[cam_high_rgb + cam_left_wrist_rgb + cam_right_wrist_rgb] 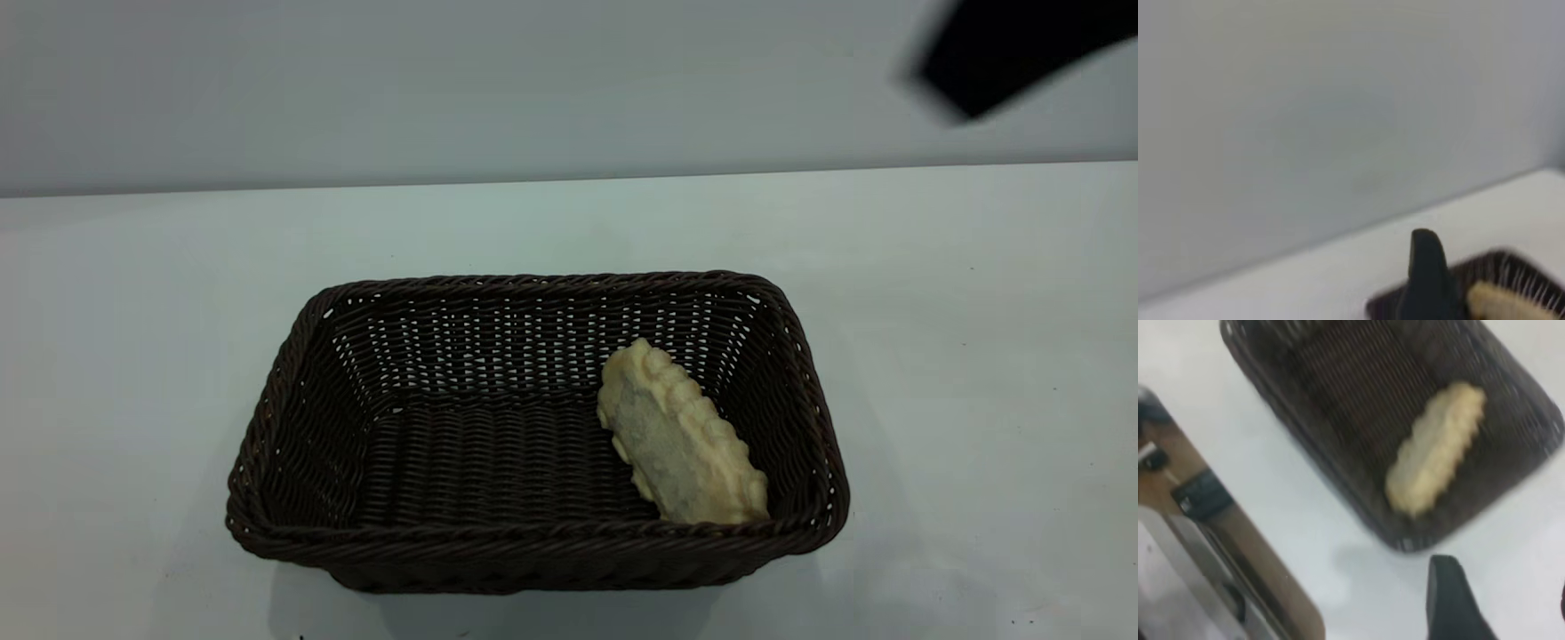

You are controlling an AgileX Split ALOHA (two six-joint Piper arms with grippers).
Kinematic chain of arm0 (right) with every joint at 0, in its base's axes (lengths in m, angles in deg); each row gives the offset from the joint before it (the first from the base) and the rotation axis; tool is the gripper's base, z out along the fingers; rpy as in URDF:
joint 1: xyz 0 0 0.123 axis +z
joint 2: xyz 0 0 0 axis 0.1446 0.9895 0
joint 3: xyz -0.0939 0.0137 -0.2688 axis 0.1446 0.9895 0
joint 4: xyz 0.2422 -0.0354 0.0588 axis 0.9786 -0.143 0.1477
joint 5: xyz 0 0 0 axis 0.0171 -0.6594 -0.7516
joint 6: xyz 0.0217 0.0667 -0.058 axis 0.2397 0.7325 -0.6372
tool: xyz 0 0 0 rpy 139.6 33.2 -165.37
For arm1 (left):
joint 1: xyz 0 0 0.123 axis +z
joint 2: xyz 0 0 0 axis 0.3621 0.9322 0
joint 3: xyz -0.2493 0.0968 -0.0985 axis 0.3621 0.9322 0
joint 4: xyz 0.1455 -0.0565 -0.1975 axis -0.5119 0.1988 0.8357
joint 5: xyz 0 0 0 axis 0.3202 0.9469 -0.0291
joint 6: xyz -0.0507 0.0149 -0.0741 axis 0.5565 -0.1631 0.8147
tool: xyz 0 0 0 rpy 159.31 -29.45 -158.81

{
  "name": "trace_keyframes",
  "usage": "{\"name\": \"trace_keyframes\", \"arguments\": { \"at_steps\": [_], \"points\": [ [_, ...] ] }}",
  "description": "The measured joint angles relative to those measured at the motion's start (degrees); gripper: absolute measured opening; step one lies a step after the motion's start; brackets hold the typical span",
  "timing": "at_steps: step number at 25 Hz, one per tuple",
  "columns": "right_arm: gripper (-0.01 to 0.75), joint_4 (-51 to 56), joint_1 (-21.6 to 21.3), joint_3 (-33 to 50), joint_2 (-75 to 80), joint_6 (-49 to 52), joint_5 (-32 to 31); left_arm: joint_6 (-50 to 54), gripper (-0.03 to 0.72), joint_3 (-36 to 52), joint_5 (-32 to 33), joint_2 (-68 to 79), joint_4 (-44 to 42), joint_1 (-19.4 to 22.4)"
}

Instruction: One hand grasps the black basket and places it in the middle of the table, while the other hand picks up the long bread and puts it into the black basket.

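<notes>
The black basket [533, 281] stands on the middle of the white table. The long bread [676, 436] lies inside it at the right end, leaning on the right wall with its pale flat underside showing. Up at the far right a blurred piece of my right arm [1013, 53] hangs well above the table. In the right wrist view the right gripper [1501, 587] is open and empty over bare table, outside the basket [1295, 413] that holds the bread [1435, 457]. My left gripper [1425, 280] is high above the table, well away from the basket [1511, 263] and bread [1501, 303].
A grey wall [444, 89] runs behind the table's far edge. The right wrist view shows the table's edge with a brown surface and metal framework [1198, 520] beyond it. Bare white tabletop [978, 356] lies on both sides of the basket.
</notes>
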Motion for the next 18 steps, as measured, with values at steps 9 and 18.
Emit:
{"name": "trace_keyframes", "arguments": {
  "at_steps": [9, 18],
  "points": [
    [0.349, 0.7, 0.0, 15.4, -27.0, 7.4, -8.4, 12.6, 0.585, 5.5, 11.5, 0.0, -17.3, 0.0],
    [0.326, -0.7, 0.0, 22.0, -48.5, 13.0, -15.4, 15.5, 0.585, 20.2, 11.3, 0.0, -17.7, 0.0]
  ]
}}
